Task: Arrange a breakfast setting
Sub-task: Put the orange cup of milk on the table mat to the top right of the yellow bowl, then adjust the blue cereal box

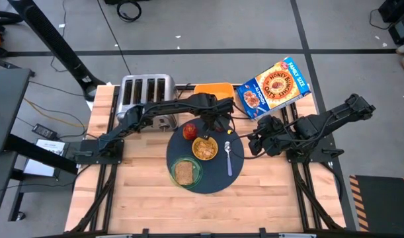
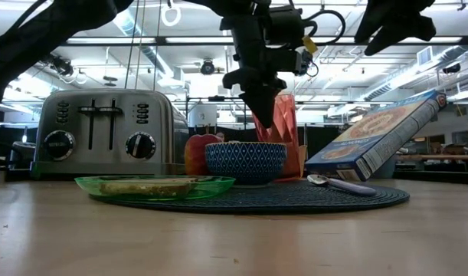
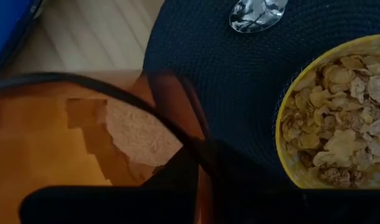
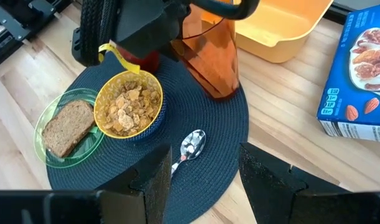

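One cereal box (image 1: 273,88) reading "Honey Bunches of Oats, Family Size" lies behind one mat (image 1: 215,178) bearing one bowl (image 1: 205,148), apple (image 1: 189,131), spoon (image 1: 229,157), toast (image 1: 184,173) on its plate (image 1: 195,165); left gripper (image 4: 199,28) grips the amber cup (image 4: 211,59) at the mat's rear edge, right gripper (image 4: 202,174) spread beside the mat.

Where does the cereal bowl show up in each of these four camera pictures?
High view: the cereal bowl is on the mat's middle.
Low view: the bowl stands at centre, blue-patterned.
Left wrist view: its yellow inside fills the right edge.
Right wrist view: it sits left of centre.
Shared landmark: the spoon lies on the mat beside the bowl in every view.
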Controlling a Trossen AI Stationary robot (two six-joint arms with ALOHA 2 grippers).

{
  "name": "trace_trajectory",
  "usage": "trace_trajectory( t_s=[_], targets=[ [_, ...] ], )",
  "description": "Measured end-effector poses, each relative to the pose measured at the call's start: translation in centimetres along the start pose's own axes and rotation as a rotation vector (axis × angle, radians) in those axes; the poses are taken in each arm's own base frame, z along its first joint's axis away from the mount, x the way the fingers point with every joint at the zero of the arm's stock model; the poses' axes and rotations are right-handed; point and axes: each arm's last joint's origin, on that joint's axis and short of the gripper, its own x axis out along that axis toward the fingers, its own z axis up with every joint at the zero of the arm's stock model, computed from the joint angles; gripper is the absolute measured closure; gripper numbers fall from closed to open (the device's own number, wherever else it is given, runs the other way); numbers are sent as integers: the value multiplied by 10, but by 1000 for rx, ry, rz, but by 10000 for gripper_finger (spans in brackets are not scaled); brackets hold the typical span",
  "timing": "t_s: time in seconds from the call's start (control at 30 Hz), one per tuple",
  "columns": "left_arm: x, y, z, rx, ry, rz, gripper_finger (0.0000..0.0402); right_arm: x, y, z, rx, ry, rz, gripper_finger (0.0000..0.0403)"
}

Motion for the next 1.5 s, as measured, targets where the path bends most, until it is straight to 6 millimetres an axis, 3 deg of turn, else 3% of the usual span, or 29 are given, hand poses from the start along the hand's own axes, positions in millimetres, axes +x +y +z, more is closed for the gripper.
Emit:
trace_trajectory(
  t_s=[0.47, 0.67, 0.97, 1.13, 1.37, 1.5],
  targets=[
    [-6, 0, 0, -52, 10, 29, 274, 0, 0, 0, -1, 5, 2, 212],
    [-25, -2, -2, -98, -3, 36, 234, 0, 0, 0, -5, 5, 0, 212],
    [-71, -2, -5, -201, -102, 80, 216, 1, -3, 1, -6, -1, -27, 212],
    [-105, -9, -12, -314, -135, 81, 216, -2, -17, 21, 111, -128, -101, 212],
    [-172, -28, -27, -460, -270, 17, 216, -25, -68, 71, 330, -210, -366, 212],
    [-207, -46, -31, -457, -380, -36, 216, -24, -100, 76, 516, -223, -539, 211]
  ],
)
